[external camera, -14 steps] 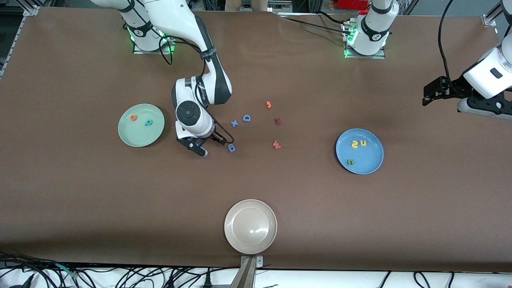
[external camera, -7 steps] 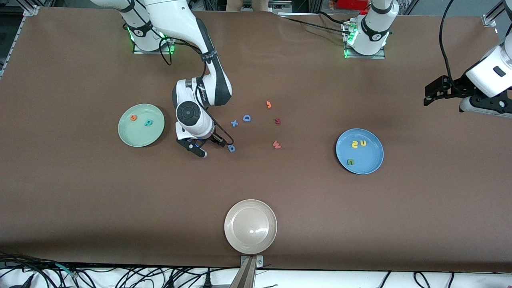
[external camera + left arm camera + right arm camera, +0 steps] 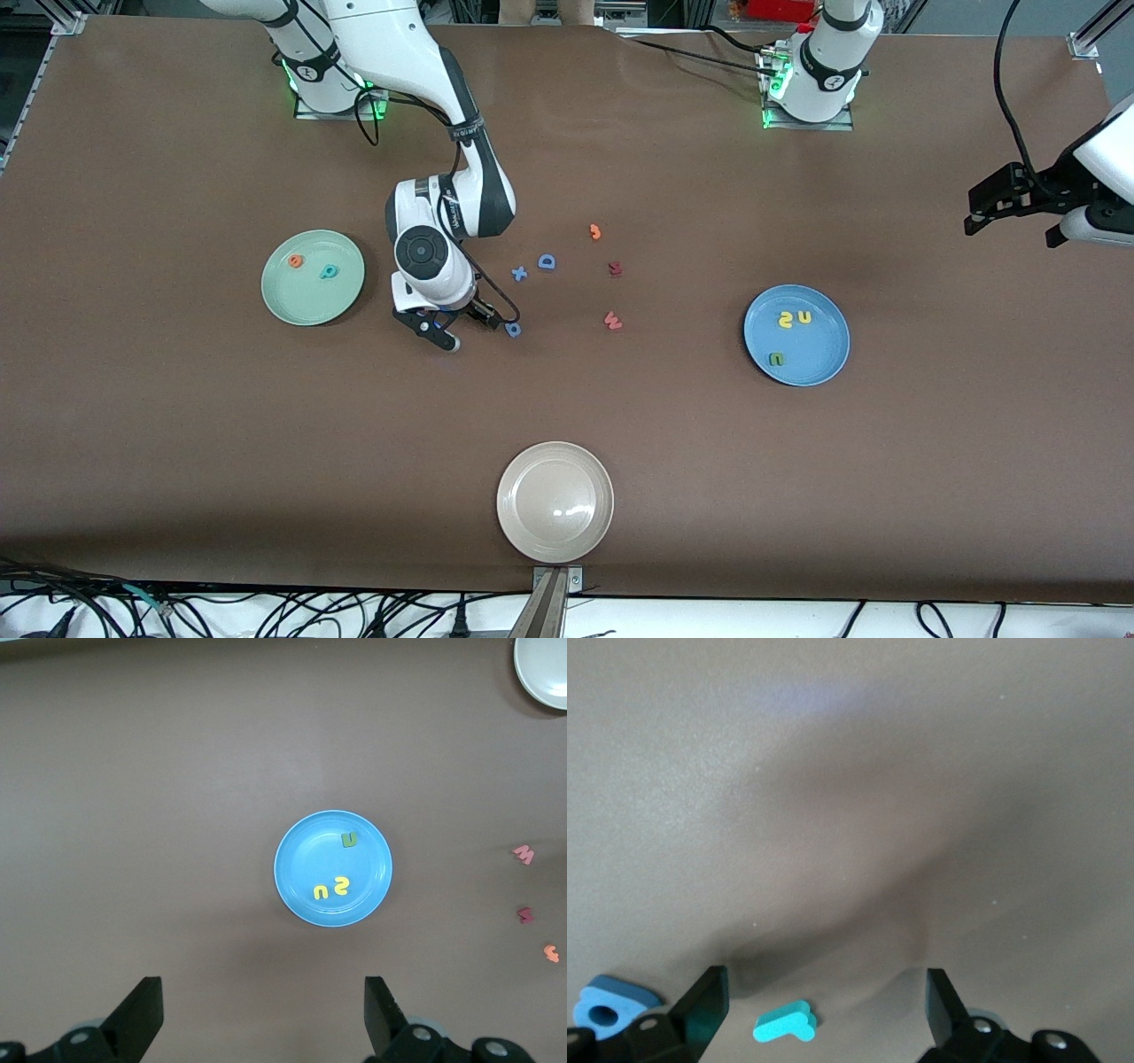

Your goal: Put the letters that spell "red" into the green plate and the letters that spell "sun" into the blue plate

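The right gripper (image 3: 440, 330) is down low over the table with its fingers spread wide and nothing pinched; the small teal "r" (image 3: 785, 1024) lies flat on the table right between those fingers in the right wrist view, touching neither as far as I can tell; the blue "g" (image 3: 513, 330) sits just beside the gripper, toward the left arm's end.

The green plate (image 3: 285, 301) is near the gripper toward the right arm's end, with the orange "e" (image 3: 296, 260) and teal "d" (image 3: 330, 272) already in it, apart from each other.

The left gripper (image 3: 973, 215) hangs up in the air over the left arm's end of the table, fingers also spread, holding nothing; the arm is still drawing back; the blue plate (image 3: 292, 881) lies well apart from it, and inside are the yellow "s" (image 3: 341, 886), the yellow "u" (image 3: 321, 892) and the green "n" (image 3: 350, 841); "s" and "u" are side by side, "n" sits off near the rim.
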Available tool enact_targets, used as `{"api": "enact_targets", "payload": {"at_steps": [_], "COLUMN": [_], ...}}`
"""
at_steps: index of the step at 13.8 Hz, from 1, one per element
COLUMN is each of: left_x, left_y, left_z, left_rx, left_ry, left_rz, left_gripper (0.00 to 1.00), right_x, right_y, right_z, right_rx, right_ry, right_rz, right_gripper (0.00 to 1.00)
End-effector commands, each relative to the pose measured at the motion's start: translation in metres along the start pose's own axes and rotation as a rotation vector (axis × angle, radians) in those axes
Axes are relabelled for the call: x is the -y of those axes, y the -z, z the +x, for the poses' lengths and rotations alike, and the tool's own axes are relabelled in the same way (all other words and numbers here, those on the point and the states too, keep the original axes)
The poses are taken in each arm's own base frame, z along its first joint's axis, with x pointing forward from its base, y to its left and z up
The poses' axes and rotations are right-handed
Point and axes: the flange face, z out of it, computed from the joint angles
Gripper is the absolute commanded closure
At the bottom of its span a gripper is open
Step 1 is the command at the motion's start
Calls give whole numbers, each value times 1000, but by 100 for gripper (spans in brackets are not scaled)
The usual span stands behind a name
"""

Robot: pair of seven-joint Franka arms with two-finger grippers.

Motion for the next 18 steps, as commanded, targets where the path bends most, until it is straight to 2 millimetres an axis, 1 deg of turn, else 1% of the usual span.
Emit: {"api": "enact_targets", "payload": {"at_steps": [1, 2, 4, 5, 7, 9, 10, 11, 12, 13, 14, 15, 17, 18], "left_x": [4, 2, -6, -6, 1, -1, 1, 1, 3, 3, 2, 1, 0, -1], "left_y": [13, 19, 19, 20, 21, 21, 21, 19, 20, 19, 20, 19, 19, 19], "left_z": [-1, -1, 1, 0, -1, -2, -2, -1, -2, -2, -2, -1, -1, -1], "left_rx": [-6, -8, -3, -5, -7, -1, -1, 2, 1, 2, 1, 3, 3, 3], "left_ry": [13, 8, -6, -4, 8, 5, 9, 8, 11, 11, 9, 9, 8, 6], "left_rz": [-16, -12, 0, 0, -5, -6, -6, -3, -1, -3, -1, -2, -2, -2], "left_gripper": [0, 0, 0, 0, 0, 0, 0, 0, 0, 0, 0, 0, 0, 0], "right_x": [3, 4, 4, 4, 5, 5, 5, 5, 4, 4, 4, 4, 4, 3], "right_y": [-1, 2, -1, -3, -10, -10, -10, -10, -10, -11, -11, -11, -10, -10], "right_z": [-6, -5, -5, -5, -10, -11, -10, -10, -11, -12, -12, -11, -11, -12], "right_rx": [4, 12, 9, 3, 10, 12, 11, 12, 15, 18, 18, 18, 20, 22], "right_ry": [-23, -29, -37, -38, -32, -32, -35, -32, -33, -31, -31, -32, -33, -32], "right_rz": [34, 46, 56, 58, 50, 51, 50, 51, 47, 44, 44, 43, 43, 42], "right_gripper": [2, 2, 2, 2, 7, 28, 39, 53, 64, 72, 74, 79, 92, 96]}}
